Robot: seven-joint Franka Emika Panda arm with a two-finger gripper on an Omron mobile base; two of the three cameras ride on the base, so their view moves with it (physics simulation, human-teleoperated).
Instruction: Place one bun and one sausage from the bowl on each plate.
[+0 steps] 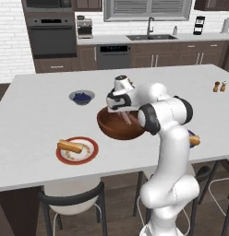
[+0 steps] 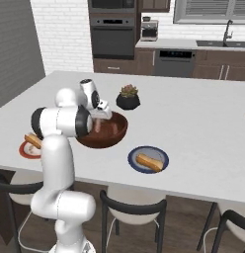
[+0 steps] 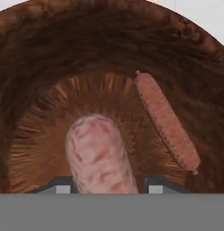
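Observation:
The big wooden bowl (image 1: 117, 131) (image 2: 107, 136) (image 3: 109, 45) stands mid-counter, and my gripper (image 1: 127, 117) (image 2: 97, 123) (image 3: 107, 187) reaches down into it. In the hand view the gripper is shut on a pale pink sausage (image 3: 98, 153) held between its fingertips. A second sausage (image 3: 167, 121) lies on the bowl's floor to the right. One bun (image 1: 70, 146) (image 2: 33, 141) rests on the red-rimmed white plate (image 1: 91, 154) (image 2: 24, 149). Another bun (image 2: 149, 161) lies on the dark blue plate (image 2: 139, 150).
A small grey bowl of blueberries (image 1: 81, 97) sits behind the wooden bowl, and a black succulent pot (image 2: 128, 99) stands just beyond it. Two shakers (image 1: 219, 86) stand at the far right. Stools (image 1: 72, 198) line the counter's near edge.

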